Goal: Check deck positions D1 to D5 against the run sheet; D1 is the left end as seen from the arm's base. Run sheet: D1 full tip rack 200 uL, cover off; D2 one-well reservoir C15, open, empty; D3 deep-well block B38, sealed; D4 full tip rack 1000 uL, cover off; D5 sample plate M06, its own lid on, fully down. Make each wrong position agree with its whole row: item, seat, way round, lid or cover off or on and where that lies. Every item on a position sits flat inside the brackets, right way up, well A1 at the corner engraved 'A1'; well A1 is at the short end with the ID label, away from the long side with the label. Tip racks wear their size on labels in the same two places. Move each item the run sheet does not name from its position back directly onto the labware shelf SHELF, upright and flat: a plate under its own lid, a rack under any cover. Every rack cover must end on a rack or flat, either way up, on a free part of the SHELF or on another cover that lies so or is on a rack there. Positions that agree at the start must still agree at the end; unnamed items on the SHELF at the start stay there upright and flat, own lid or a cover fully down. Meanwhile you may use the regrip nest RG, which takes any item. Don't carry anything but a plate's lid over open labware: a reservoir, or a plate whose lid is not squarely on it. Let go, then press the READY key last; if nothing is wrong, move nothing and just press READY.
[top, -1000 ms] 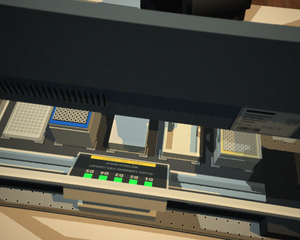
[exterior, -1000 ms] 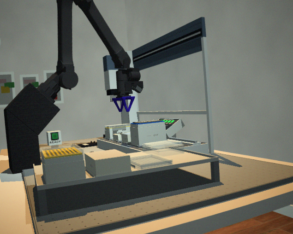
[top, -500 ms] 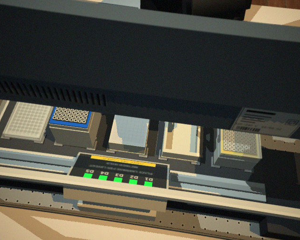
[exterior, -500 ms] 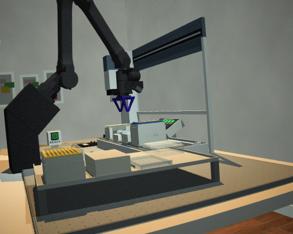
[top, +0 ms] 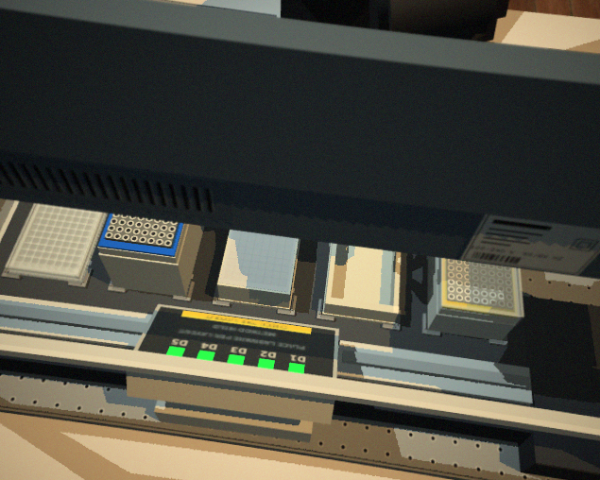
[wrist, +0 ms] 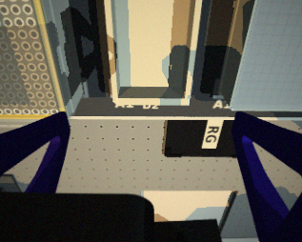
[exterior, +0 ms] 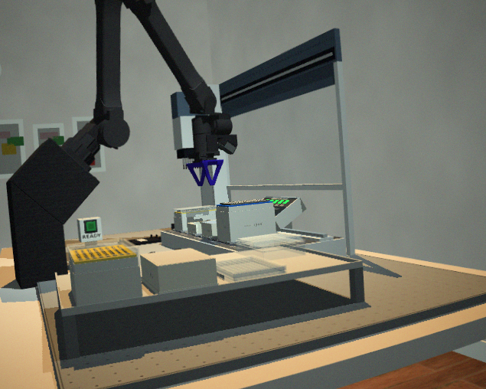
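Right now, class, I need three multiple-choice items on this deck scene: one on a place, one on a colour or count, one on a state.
1. Where is the RG nest?
A. on the shelf
B. before the deck row, below the gripper
C. on the gantry

2. How many lamps glow green on the D1-D5 panel?
A. three
B. four
C. five

3. How does the gripper stand?
A. open, holding nothing
B. shut on a lid
C. shut on a rack

Answers: 1 B, the wrist view shows its label between the blue fingers; 2 C, one square under each label; 3 A, fingers spread wide with only perforated board between them.
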Robot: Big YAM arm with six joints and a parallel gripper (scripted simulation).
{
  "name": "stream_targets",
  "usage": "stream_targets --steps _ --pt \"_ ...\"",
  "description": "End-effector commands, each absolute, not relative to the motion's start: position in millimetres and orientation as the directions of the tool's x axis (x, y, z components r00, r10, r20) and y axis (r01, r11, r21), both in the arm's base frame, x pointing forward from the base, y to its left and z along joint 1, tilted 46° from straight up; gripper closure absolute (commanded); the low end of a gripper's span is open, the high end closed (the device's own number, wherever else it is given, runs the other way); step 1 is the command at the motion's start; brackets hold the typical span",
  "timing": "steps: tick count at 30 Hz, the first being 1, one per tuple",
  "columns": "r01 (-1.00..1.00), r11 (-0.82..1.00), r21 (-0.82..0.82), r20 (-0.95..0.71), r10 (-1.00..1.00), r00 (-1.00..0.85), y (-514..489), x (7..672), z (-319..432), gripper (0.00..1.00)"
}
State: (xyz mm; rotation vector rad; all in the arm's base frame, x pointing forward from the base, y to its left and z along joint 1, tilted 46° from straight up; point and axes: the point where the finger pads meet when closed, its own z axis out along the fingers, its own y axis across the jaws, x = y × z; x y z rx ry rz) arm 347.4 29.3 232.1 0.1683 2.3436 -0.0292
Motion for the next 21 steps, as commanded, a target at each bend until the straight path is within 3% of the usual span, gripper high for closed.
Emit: stream_targets --steps 1,21 --pt "0.127 0.99 0.067 -0.733 0.135 -0.667 51.9 358.9 259.2 0.0" --pt "0.125 0.99 0.072 -0.729 0.138 -0.671 134.5 367.7 261.2 0.0"
